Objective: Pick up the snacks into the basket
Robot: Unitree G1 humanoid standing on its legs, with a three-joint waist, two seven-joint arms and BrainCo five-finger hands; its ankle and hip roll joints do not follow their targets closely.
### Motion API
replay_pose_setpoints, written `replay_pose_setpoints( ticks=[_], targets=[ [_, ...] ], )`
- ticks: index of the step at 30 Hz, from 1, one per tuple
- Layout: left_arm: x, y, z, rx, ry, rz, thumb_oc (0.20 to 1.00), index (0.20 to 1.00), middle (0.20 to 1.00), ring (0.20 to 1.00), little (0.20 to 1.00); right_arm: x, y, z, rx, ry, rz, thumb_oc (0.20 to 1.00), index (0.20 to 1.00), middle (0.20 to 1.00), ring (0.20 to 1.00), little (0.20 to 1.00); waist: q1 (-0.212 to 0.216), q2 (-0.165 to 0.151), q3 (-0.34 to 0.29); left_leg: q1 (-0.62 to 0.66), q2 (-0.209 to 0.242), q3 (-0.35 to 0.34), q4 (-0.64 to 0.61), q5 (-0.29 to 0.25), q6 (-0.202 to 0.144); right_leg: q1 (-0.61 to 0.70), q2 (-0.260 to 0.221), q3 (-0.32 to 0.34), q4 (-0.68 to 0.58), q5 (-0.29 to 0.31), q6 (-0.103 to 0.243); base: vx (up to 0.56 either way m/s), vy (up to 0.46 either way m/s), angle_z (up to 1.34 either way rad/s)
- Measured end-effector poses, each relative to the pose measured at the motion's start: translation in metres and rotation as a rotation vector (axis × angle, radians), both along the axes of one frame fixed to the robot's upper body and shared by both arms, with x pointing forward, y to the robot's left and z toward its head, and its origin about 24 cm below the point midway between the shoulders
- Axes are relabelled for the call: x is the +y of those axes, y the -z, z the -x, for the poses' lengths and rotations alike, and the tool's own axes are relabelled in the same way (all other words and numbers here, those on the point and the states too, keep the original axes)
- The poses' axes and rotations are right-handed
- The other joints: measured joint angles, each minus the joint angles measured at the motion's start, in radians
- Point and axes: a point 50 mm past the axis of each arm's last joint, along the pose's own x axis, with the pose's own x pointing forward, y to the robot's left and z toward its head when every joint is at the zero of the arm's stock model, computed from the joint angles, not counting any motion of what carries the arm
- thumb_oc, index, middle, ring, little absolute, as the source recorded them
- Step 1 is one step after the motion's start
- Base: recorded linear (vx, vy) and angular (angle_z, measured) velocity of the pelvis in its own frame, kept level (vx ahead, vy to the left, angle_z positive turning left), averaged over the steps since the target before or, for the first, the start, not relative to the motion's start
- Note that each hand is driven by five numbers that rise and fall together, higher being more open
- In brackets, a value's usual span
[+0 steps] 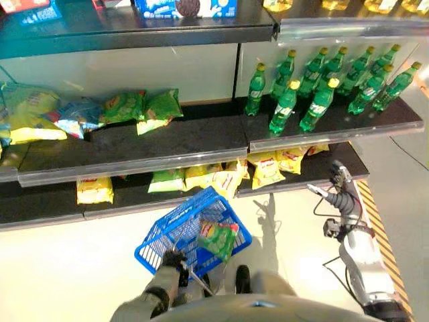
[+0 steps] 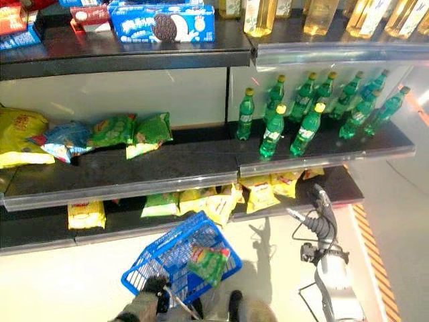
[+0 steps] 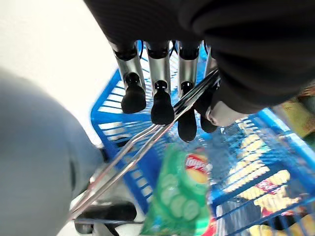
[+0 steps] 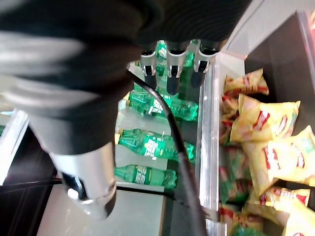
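You have green bottles [image 1: 315, 87] standing on the middle shelf [image 1: 201, 144] at the right, and a blue biscuit box [image 2: 164, 23] on the top shelf [image 2: 134, 54].

Left hand [image 3: 162, 93] curled, right hand [image 1: 338, 184] relaxed.

Dark tiered shelving [image 1: 167, 144] — pale glossy floor [image 1: 67, 261] — striped floor tape [image 1: 379, 228]

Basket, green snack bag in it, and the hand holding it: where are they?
Blue basket [image 1: 164, 235], left eye view, bare side wall.
Green snack bag [image 1: 218, 238], left eye view, bag's middle.
Left hand [image 1: 174, 258], left eye view, back of hand.
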Motion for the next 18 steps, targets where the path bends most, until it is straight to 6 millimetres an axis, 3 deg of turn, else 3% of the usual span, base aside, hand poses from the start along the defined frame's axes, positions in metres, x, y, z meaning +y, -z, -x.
replay_pose_setpoints(
  ticks=[2, 3, 4, 5, 6, 7, 8, 9, 11, 18],
  targets=[
    [-0.002, 0.000, 0.001, -0.005, 0.036, -0.010, 0.200, 0.200, 0.200, 0.200, 0.200, -0.004, -0.001, 0.000, -0.007, 0.024, 0.003, 1.000, 1.000, 1.000, 1.000, 1.000, 0.000, 0.025, 0.000, 0.009, 0.036, 0.005, -0.021, 0.006, 0.007, 0.011, -0.006, -0.010, -0.066, -0.006, -0.004, 0.15, -0.121, 0.91],
    [-0.002, 0.000, 0.001, -0.011, 0.044, -0.011, 0.200, 0.200, 0.200, 0.200, 0.200, -0.006, -0.003, -0.001, -0.012, 0.032, 0.007, 1.000, 1.000, 1.000, 1.000, 1.000, 0.001, 0.029, 0.001, 0.014, 0.044, 0.011, -0.032, 0.025, -0.017, 0.035, -0.022, 0.000, -0.131, -0.012, -0.016, 0.13, -0.225, 0.69],
    [-0.002, 0.000, 0.001, -0.011, 0.045, -0.009, 0.200, 0.200, 0.200, 0.200, 0.200, -0.006, -0.004, -0.003, -0.018, 0.035, 0.007, 1.000, 1.000, 1.000, 1.000, 1.000, 0.003, 0.025, -0.001, 0.017, 0.042, 0.014, -0.036, 0.030, -0.036, 0.063, -0.027, -0.001, -0.196, -0.024, -0.049, 0.17, -0.262, 0.75],
    [-0.002, 0.001, 0.003, -0.006, 0.042, -0.010, 0.200, 0.200, 0.200, 0.200, 0.200, -0.007, -0.005, -0.004, -0.026, 0.045, 0.006, 1.000, 1.000, 1.000, 1.000, 1.000, 0.004, 0.013, -0.011, 0.021, 0.038, 0.012, -0.042, 0.037, -0.061, 0.131, -0.047, 0.005, -0.355, -0.010, -0.086, 0.21, -0.288, 0.55],
    [-0.002, 0.001, 0.005, -0.001, 0.040, -0.010, 0.200, 0.200, 0.200, 0.200, 0.200, -0.007, -0.005, -0.006, -0.030, 0.047, 0.004, 1.000, 1.000, 1.000, 1.000, 1.000, 0.010, 0.009, -0.020, 0.020, 0.038, 0.023, -0.051, 0.041, -0.072, 0.143, -0.053, 0.023, -0.408, -0.015, -0.093, 0.25, -0.303, 0.59],
    [0.002, 0.001, 0.007, 0.001, 0.032, -0.018, 0.200, 0.200, 0.200, 0.200, 0.200, -0.007, -0.006, -0.008, -0.037, 0.057, 0.002, 1.000, 1.000, 1.000, 1.000, 1.000, 0.008, -0.013, -0.037, 0.021, 0.026, 0.014, -0.064, 0.053, -0.111, 0.189, -0.063, 0.045, -0.546, 0.012, -0.119, 0.24, -0.286, 0.30],
    [0.000, 0.002, 0.008, 0.004, 0.032, -0.010, 0.200, 0.200, 0.200, 0.200, 0.200, -0.008, -0.004, -0.008, -0.027, 0.067, 0.001, 1.000, 1.000, 1.000, 1.000, 1.000, 0.005, 0.005, -0.036, 0.023, 0.043, -0.017, -0.076, 0.053, -0.118, 0.208, -0.042, 0.045, -0.574, 0.031, -0.172, 0.21, -0.273, 0.31],
    [-0.007, 0.004, 0.010, 0.010, 0.031, 0.006, 0.200, 0.200, 0.200, 0.200, 0.200, -0.012, -0.003, -0.010, -0.018, 0.088, 0.009, 1.000, 1.000, 1.000, 1.000, 1.000, 0.000, 0.039, -0.055, 0.026, 0.066, -0.075, -0.108, 0.062, -0.151, 0.213, 0.004, 0.084, -0.588, 0.019, -0.177, 0.17, -0.247, 0.17],
    [-0.015, 0.005, 0.014, 0.016, 0.041, 0.025, 0.200, 0.200, 0.200, 0.200, 0.200, -0.017, -0.003, -0.008, -0.005, 0.092, 0.037, 1.000, 1.000, 1.000, 1.000, 1.000, 0.002, 0.067, -0.062, 0.057, 0.092, -0.089, -0.109, 0.078, -0.166, 0.234, 0.048, 0.069, -0.586, 0.016, -0.212, 0.15, -0.295, -0.03],
    [-0.021, 0.006, 0.016, 0.022, 0.117, 0.011, 0.200, 0.200, 0.200, 0.200, 0.200, -0.035, -0.014, -0.009, 0.022, 0.045, 0.177, 1.000, 1.000, 1.000, 1.000, 1.000, -0.019, 0.095, -0.072, 0.051, 0.133, -0.148, -0.080, 0.057, -0.202, 0.307, 0.097, 0.019, -0.670, 0.004, -0.222, 0.05, -0.191, 0.20]
  ],
)
